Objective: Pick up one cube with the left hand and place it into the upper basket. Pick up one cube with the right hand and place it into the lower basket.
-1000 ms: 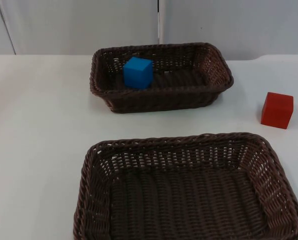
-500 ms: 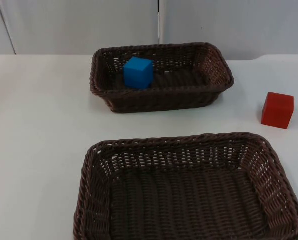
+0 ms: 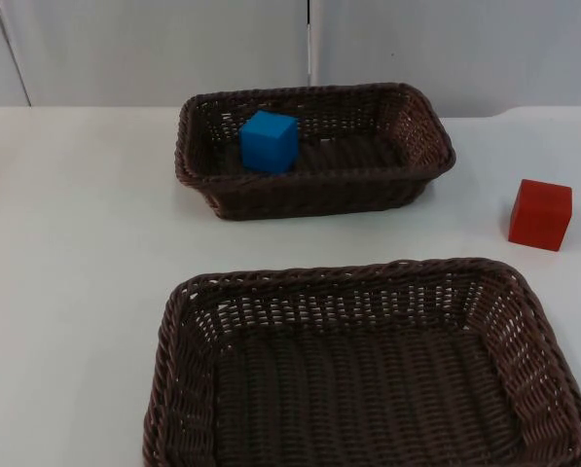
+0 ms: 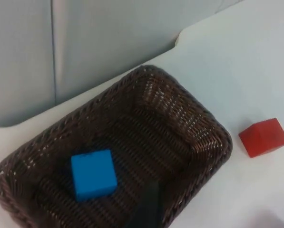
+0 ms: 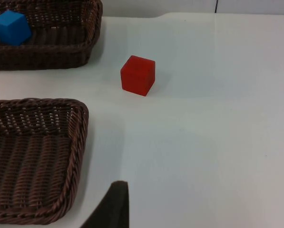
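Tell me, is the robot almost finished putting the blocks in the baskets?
About halfway. The blue cube already sits inside the upper basket, so the left arm's part looks done. The red cube is on the white table, to the right of both baskets, and nothing is holding it. The lower basket has no cube in it. What is left: the right arm picks up the red cube and puts it into the lower basket.

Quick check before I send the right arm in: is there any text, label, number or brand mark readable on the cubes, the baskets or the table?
No readable text anywhere.
Blue cube, in the upper basket: plain faces, no marking.
Red cube, on the table to the right of the baskets: plain, no marking.
Lower basket: bare brown wicker, no tag, as is the upper one.
Grey partition wall: blank.
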### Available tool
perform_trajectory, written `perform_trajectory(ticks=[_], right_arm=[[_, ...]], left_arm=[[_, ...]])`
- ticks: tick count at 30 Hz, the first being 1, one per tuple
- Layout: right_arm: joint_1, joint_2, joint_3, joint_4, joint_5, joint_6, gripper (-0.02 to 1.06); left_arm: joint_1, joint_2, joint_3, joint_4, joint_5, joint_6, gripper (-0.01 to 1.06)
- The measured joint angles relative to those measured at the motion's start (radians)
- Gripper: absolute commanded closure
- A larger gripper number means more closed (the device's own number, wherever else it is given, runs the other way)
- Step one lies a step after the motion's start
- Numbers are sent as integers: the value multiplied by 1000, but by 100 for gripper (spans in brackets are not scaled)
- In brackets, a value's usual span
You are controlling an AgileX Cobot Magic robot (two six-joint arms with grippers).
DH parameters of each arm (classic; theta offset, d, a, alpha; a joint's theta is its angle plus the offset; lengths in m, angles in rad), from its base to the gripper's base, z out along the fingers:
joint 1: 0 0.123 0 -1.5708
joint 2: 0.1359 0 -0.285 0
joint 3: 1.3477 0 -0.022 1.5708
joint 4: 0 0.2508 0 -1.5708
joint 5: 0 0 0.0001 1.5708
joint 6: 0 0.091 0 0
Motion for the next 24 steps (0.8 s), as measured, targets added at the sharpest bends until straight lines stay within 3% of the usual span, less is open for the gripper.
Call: perform_trajectory(ticks=[7,15,16,21,24], right_arm=[[0,0,0,0,0,0,0],[0,0,0,0,0,0,0],[0,0,0,0,0,0,0],[0,0,0,0,0,0,0],[0,0,0,0,0,0,0]], left_arm=[[0,-65,64,47,-7,-35,26],[4,-324,464,57,-244,-20,26],[4,-324,464,57,-244,-20,26],[25,-489,711,70,-378,-8,26],[27,-551,782,87,-404,-8,26]])
